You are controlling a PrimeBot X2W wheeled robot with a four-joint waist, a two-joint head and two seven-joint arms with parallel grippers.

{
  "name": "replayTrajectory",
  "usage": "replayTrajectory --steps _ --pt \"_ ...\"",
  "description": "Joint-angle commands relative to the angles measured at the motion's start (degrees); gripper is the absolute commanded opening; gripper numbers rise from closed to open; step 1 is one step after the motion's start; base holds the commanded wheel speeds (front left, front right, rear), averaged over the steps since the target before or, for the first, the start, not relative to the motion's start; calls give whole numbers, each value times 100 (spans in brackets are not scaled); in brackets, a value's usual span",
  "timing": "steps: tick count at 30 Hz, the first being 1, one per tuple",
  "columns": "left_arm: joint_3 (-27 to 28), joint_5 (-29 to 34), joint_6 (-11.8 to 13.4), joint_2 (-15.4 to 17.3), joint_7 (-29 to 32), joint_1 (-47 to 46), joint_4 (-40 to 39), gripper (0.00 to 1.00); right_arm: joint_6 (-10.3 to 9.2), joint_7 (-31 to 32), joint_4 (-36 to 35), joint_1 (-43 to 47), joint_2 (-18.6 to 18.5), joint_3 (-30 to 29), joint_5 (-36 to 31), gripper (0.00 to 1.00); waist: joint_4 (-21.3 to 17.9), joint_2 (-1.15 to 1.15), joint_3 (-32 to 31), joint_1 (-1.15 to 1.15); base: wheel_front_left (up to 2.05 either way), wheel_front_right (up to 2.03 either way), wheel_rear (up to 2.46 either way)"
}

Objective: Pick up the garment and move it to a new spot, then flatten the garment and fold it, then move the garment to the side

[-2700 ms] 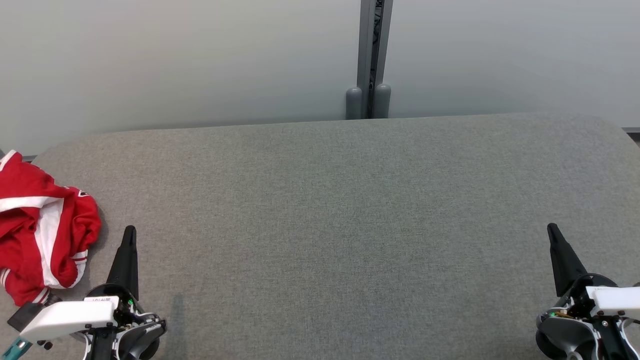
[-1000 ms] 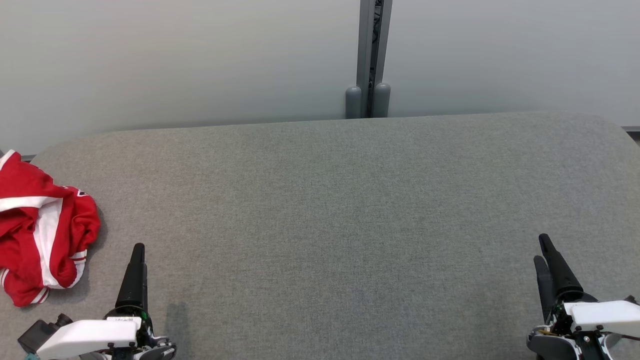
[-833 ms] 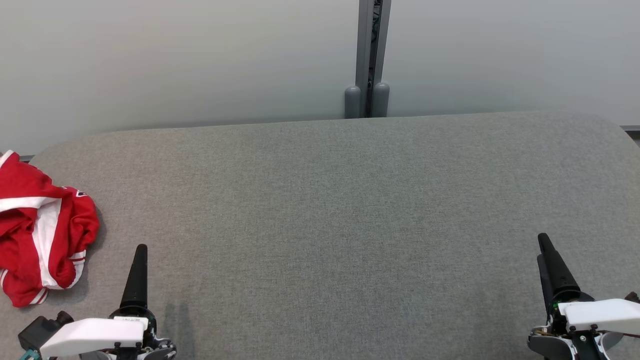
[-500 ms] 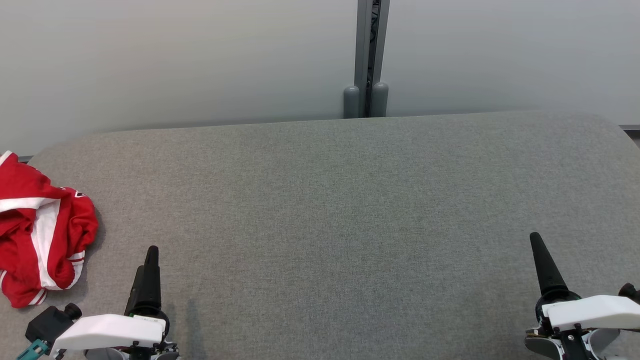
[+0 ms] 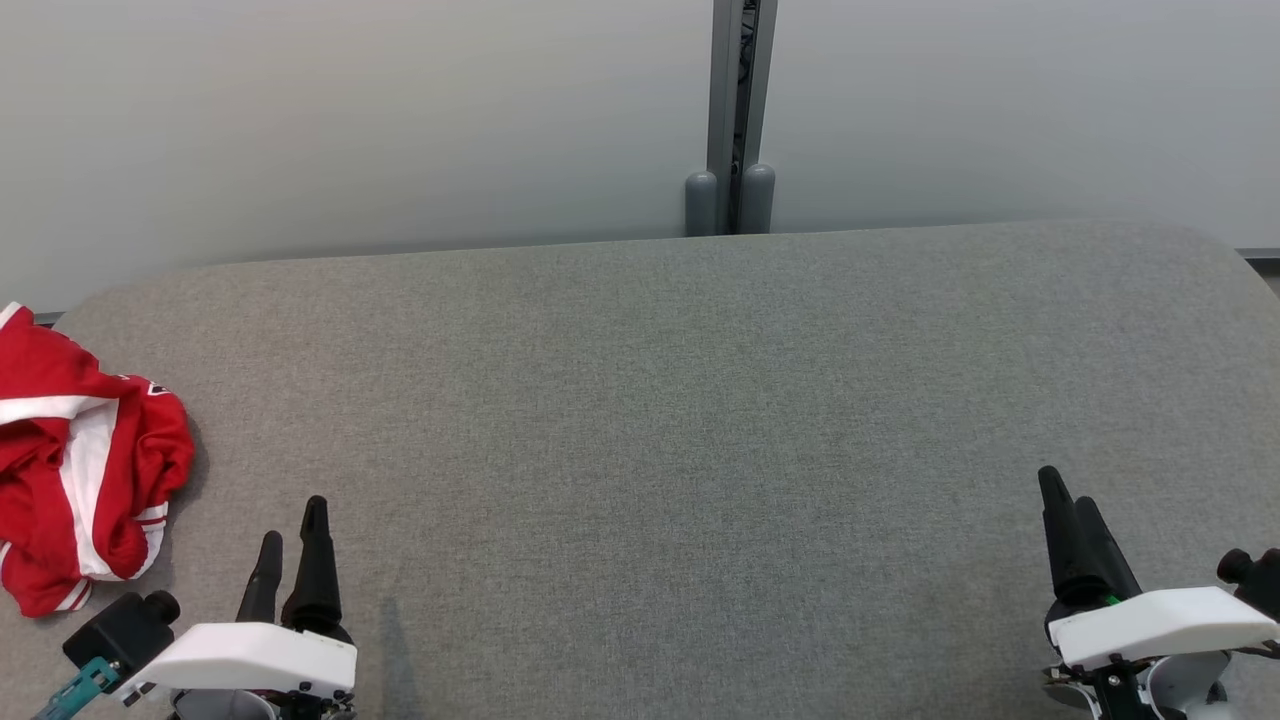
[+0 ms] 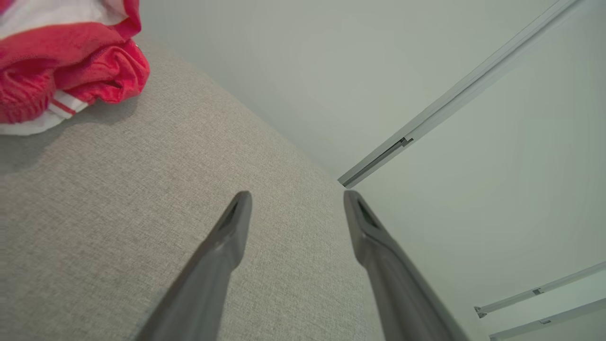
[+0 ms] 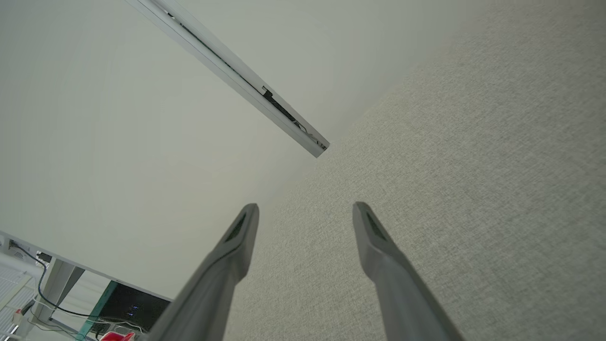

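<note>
Our left gripper (image 5: 292, 522) has drifted right at lower left, away from the garment (image 5: 85, 470) at left edge; it and the right gripper (image 5: 1066, 488) gape empty, pickup unstarted

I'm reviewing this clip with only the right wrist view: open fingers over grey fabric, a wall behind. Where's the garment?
Observer: The garment, red with white stripes, lies crumpled at the left end of the grey padded surface.
Reviewer: Is the left gripper on it?
Observer: No. The left gripper is open and empty, apart from it, nearer the robot and to its right.
Reviewer: Aimed at it?
Observer: Not quite. In the left wrist view its fingers point toward the far wall, with the garment off at the upper left corner.
</note>
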Motion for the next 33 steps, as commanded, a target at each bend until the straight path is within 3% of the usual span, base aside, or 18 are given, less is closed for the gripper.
replayTrajectory --steps 1,33 --pt "-23 215 32 52 -51 -86 -69 100 9 -81 -54 -140 -57 16 -214 100 -1 0 0 0 0 0 0" --pt "-376 2352 483 199 -566 -3 74 100 11 -595 134 -184 -74 193 -2414 100 -31 0 -13 0 0 0 0"
